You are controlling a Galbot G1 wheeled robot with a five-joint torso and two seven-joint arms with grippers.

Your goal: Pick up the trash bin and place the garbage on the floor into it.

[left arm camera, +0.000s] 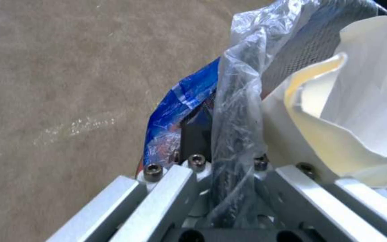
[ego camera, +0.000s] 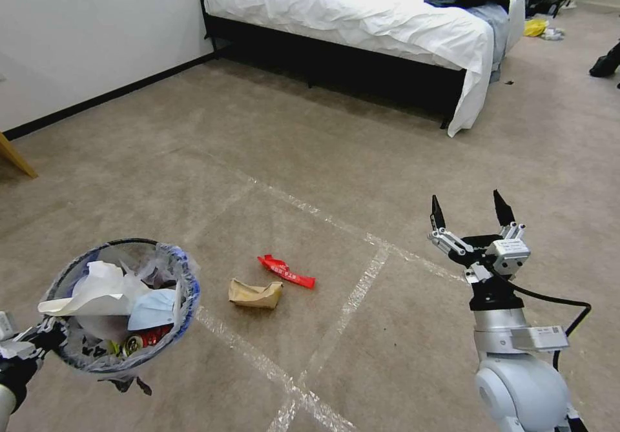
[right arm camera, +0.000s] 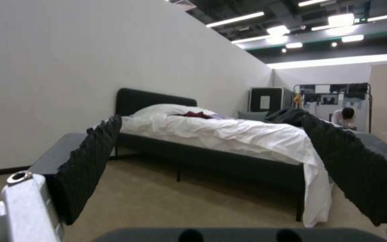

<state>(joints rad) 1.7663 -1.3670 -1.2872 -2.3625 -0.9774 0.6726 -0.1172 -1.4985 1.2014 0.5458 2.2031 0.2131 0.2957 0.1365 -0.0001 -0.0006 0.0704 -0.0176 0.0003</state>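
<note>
Head view: left gripper (ego camera: 40, 340) clamped on the near rim of the trash bin (ego camera: 126, 306), held clear of the floor (ego camera: 194, 161) at the robot's left. Bin already loaded with white paper (ego camera: 97, 290), a blue mask (ego camera: 155, 308) and a crushed red can (ego camera: 145, 338). Right gripper (ego camera: 470, 216) raised at the robot's right, fingers spread wide, nothing between them. Still on the carpet: a crumpled brown paper (ego camera: 254, 293) and a red wrapper (ego camera: 286, 271), touching or nearly so, between the two grippers and just to the right of the bin's right rim. From the free right gripper, both pieces lying to its left and lower, well apart from it; nearer to the bin than to that gripper. Long axis of the wrapper running slantwise, from far-left to near-right; brown paper's long side roughly across the view. Likely next pick judged to fall to the right arm, the left being occupied

Left wrist view: fingers (left arm camera: 193, 134) closed over the bin's rim and its crinkled clear liner (left arm camera: 238, 101), one finger outside the wall, the other hidden within. White paper (left arm camera: 359, 101) bulging up just inside the rim; carpet with a tape line (left arm camera: 77, 126) below

Right wrist view: both ribbed black pads (right arm camera: 90, 161) wide apart and bare, aimed level toward a bed (right arm camera: 229, 137) across the room rather than down at the litter; a downward tilt and a leftward reach judged necessary before any grasp
</note>
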